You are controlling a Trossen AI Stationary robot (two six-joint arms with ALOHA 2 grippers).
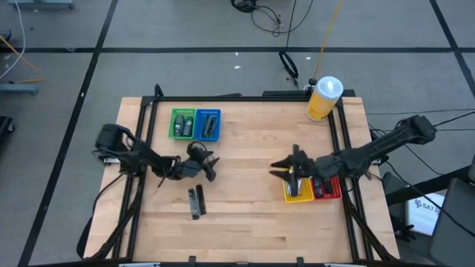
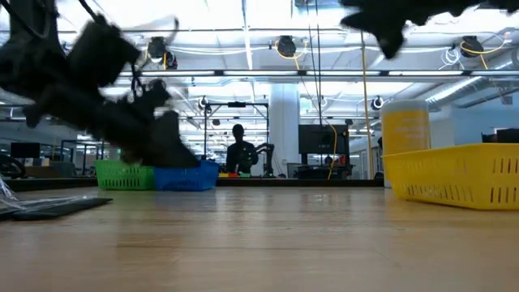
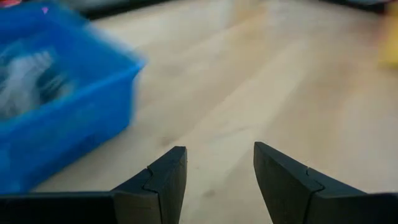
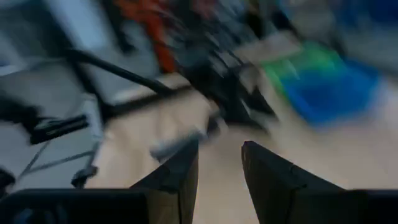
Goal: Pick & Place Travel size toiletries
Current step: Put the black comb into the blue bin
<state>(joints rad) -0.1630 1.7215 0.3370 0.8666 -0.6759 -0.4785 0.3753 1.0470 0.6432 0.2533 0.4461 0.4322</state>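
Note:
Two dark toiletry packets lie flat on the wooden table, near its front left; they show in the low view too. More toiletries lie in the green tray and the blue tray. My left gripper hovers open and empty, just on the near side of the blue tray; its fingers stand apart over bare wood. My right gripper is open and empty in the wrist view, above the table's middle, beside the yellow tray.
A red tray stands next to the yellow tray at the right. A large yellow bottle with a white cap stands at the far right corner. A black frame borders the table. Bare wood lies between the two grippers.

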